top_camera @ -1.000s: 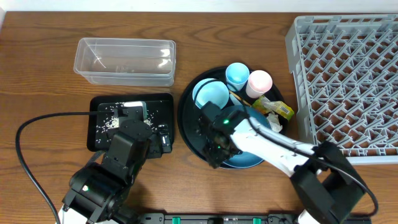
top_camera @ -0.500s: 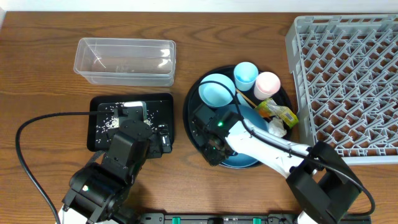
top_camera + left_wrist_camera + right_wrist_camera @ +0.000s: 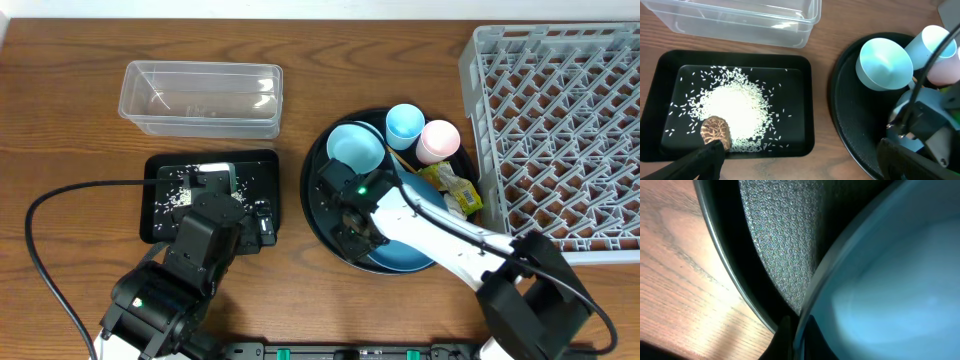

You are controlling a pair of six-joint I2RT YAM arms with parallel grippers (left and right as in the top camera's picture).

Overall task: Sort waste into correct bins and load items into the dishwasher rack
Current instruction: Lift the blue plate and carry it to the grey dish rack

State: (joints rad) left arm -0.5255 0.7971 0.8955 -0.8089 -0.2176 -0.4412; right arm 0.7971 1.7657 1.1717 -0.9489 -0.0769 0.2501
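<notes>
Right tool [image 3: 352,235] is pinched shut on the left rim of the blue plate [image 3: 398,263].

The left arm [image 3: 190,260] is built of boxy matte-black housings with a small green light [image 3: 138,301], a thin black cable [image 3: 40,215] and dull black fingers [image 3: 695,162], while the right arm [image 3: 440,245] has a smooth white link between black joints, also lit green.

tub [image 3: 200,97] behind shallow tray [image 3: 262,160] | round tray [image 3: 312,190] right of both | rack [image 3: 560,130] far right
</notes>
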